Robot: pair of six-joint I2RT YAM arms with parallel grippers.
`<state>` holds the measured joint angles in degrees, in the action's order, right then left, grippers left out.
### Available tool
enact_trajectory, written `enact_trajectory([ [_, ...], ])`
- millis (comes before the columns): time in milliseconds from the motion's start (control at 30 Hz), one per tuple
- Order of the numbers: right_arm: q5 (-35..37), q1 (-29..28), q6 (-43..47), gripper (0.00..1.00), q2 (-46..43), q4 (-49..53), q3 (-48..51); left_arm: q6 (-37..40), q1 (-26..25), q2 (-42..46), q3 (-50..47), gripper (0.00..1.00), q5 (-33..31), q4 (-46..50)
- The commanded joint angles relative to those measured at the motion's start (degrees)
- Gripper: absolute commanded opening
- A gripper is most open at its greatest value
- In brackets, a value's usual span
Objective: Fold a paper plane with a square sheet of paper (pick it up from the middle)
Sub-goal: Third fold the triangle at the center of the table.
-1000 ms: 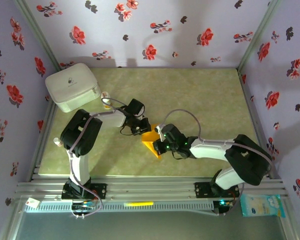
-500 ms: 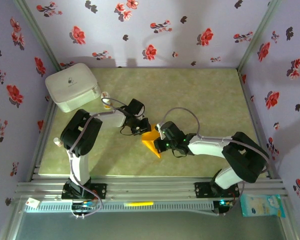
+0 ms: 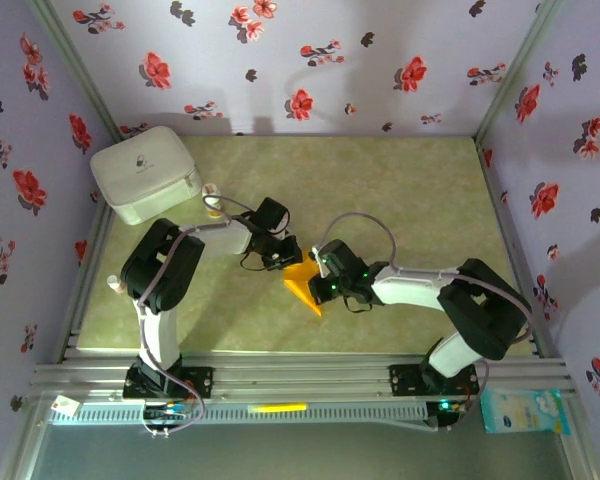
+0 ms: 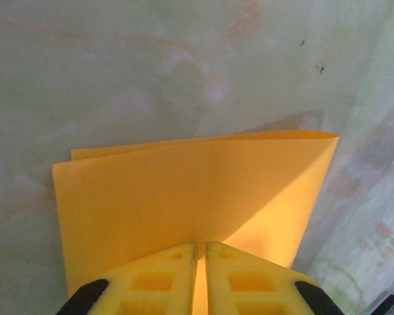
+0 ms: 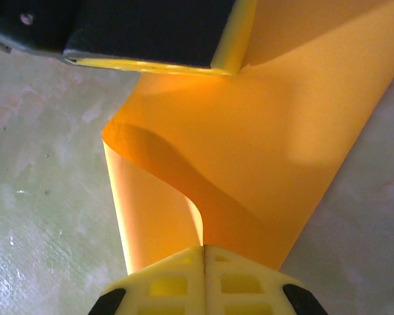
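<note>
Folding was at an early stage. My left gripper (image 4: 200,246) was slightly open at one edge of the square sheet of paper (image 4: 184,197), and my right gripper (image 5: 203,248) was closed on the other side, so the sheet was between them over the bench (image 4: 151,65). Ahead of the left gripper it lay doubled in two loose layers, but I judged that no crease was pressed sharp. Nose, wings and centre ridge were all left to make.

Top camera looks steeply down from high over the near edge, taking in the whole table (image 3: 410,190); both wrist cameras sit close, facing the same folded orange paper (image 3: 305,285) (image 4: 184,197) (image 5: 269,151) from opposite sides.
</note>
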<state>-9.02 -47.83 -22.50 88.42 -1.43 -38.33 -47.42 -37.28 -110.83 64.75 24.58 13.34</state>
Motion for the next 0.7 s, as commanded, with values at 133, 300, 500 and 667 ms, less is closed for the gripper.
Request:
enact_trajectory([
  [133, 0.6, 0.5, 1.6, 0.0, 1.2, 3.3, -3.2, 0.1, -0.7, -0.1, -1.7, 0.13, -1.6, 1.5],
  [300, 0.2, 0.5, 1.7, 0.0, 1.8, 5.7, -4.2, 0.0, -0.7, 0.1, -1.8, 0.13, -1.6, 1.4],
  [500, -1.4, 0.5, 1.6, 0.0, 1.2, 7.1, -4.3, 0.0, -0.7, 0.1, -1.8, 0.13, -1.6, 1.3],
  [667, 0.1, 0.5, 1.6, 0.0, 1.6, 7.2, -4.6, 0.0, -0.7, 0.1, -1.8, 0.13, -1.6, 1.3],
])
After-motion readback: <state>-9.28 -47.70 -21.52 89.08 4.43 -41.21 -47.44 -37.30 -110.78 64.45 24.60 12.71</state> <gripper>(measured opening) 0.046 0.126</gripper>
